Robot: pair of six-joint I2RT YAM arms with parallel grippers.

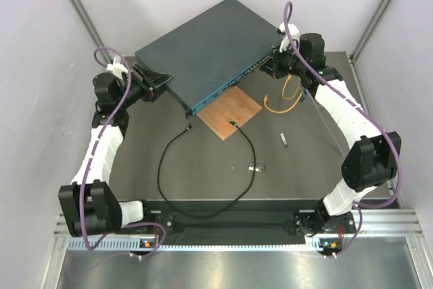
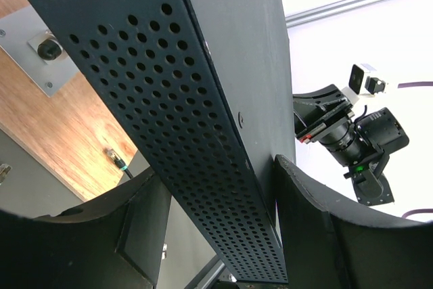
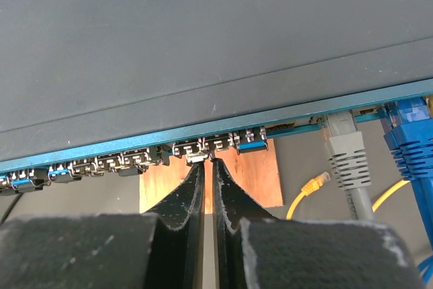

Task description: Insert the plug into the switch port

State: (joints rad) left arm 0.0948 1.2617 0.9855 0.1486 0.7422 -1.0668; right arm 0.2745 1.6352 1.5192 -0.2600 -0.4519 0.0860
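Plug [image 1: 232, 122] lies unheld on the brown board [image 1: 240, 107] just before the switch [image 1: 203, 52]; left gripper [image 1: 162, 83] clamps the switch's side edge, while right gripper [image 3: 207, 162], pinched closed to a slit, touches the switch's port row [image 3: 135, 160].

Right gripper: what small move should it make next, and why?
Probably keep the right gripper at the switch port and work on the small module at its fingertips. Its fingers are closed at the teal front with no cable between them; the plug lies on the brown board, while the left gripper clamps the switch.
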